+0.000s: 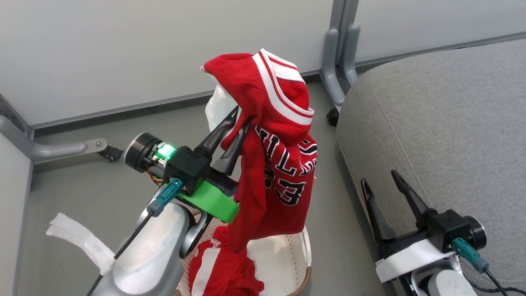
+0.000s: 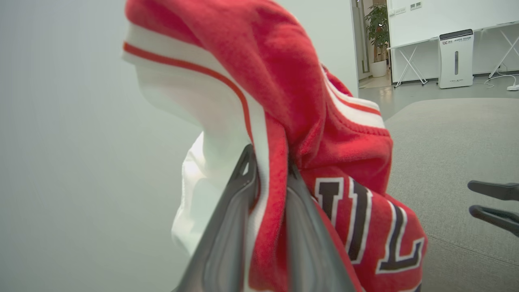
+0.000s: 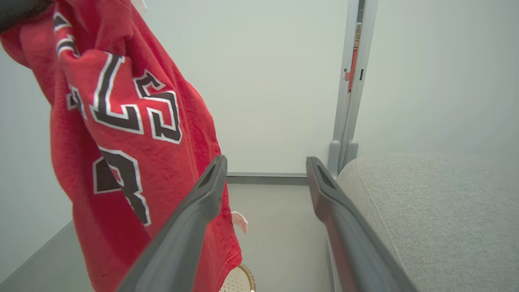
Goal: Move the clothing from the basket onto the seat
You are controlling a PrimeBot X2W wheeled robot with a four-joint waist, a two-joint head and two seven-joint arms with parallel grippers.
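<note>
My left gripper (image 1: 240, 117) is shut on the red jersey (image 1: 279, 164), which hangs above the basket with its "23" and lettering showing. Up close, the left gripper (image 2: 269, 162) pinches the jersey (image 2: 304, 121) at its white-striped trim. The second red piece with a white stripe (image 1: 222, 267) lies in the cream basket (image 1: 302, 263) beneath, partly hidden by my left arm. The jersey (image 3: 121, 134) also hangs left of my open right gripper (image 3: 265, 162). That right gripper (image 1: 380, 177) stands empty at the left edge of the grey seat (image 1: 444, 135).
White partition walls stand behind, with grey caster feet (image 1: 333, 82) at far left and by the seat's back left corner. A white cloth strip (image 1: 78, 240) hangs from my left arm at lower left. The seat (image 2: 454, 154) spreads wide to the right.
</note>
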